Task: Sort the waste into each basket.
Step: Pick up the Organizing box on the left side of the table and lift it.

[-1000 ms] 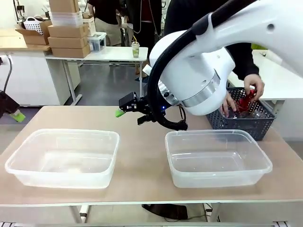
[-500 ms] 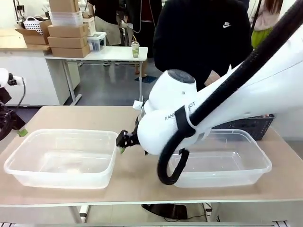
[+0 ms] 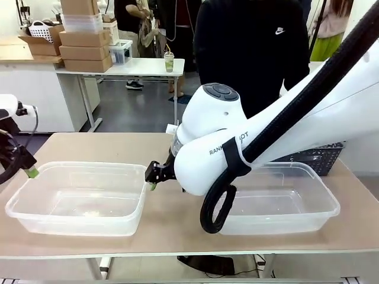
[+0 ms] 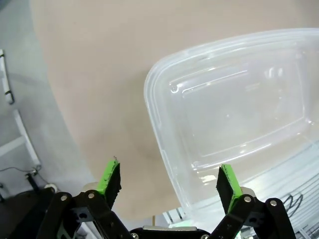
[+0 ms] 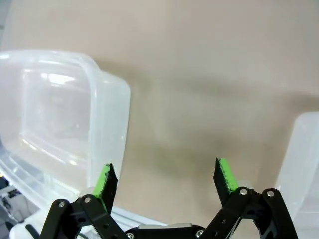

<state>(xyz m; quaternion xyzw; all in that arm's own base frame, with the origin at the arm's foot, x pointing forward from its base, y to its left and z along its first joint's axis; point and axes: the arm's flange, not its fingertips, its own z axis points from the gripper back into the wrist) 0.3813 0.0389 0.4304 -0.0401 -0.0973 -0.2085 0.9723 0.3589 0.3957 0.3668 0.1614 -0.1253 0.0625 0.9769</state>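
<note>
Both grippers gape wide, holding nothing: the right gripper [image 5: 164, 179] hangs over bare tabletop [image 5: 199, 74] between the left tub [image 3: 77, 225] and the right tub [image 3: 284, 222], the left gripper [image 4: 169, 181] above the left tub's outer rim. Each tub sits empty, so we judge sorting not yet begun; the dark basket [image 3: 323, 158], mostly hidden, perhaps holds the waste.

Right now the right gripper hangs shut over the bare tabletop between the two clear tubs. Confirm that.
Wrong in one respect: the right gripper is open, not shut. The right wrist view shows its green pads spread wide with nothing between them. It does hang over the tabletop, between the left clear tub and the right clear tub.
</note>
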